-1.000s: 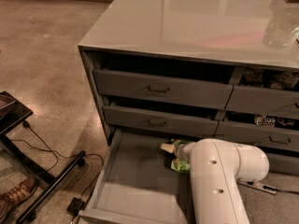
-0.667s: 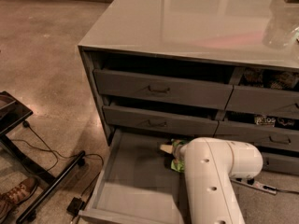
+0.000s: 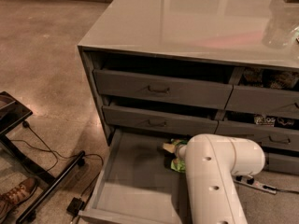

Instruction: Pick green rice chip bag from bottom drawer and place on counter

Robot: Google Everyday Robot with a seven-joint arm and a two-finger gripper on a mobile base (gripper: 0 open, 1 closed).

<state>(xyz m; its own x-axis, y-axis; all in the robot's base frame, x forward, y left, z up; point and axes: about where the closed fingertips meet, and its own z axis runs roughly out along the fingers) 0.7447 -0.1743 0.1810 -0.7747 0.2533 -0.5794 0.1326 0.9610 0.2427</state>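
The bottom drawer (image 3: 133,185) of the left stack is pulled wide open, with a flat grey inside. The green rice chip bag (image 3: 176,164) lies at the drawer's back right, mostly covered by my white arm (image 3: 219,171). My gripper (image 3: 179,150) reaches down into the drawer right at the bag, and only a small part of it shows past the arm. The glossy grey counter (image 3: 187,22) tops the cabinet above.
Two shut handled drawers (image 3: 159,90) sit above the open one. The right stack's drawers (image 3: 268,78) hold dark snack packs. A clear object (image 3: 280,31) stands on the counter at the right. A black stand and cables (image 3: 42,171) and a brown shoe (image 3: 14,197) are on the floor at the left.
My arm's wide white link has drawn in slightly to the left over the drawer. The bag and the drawer have not moved.
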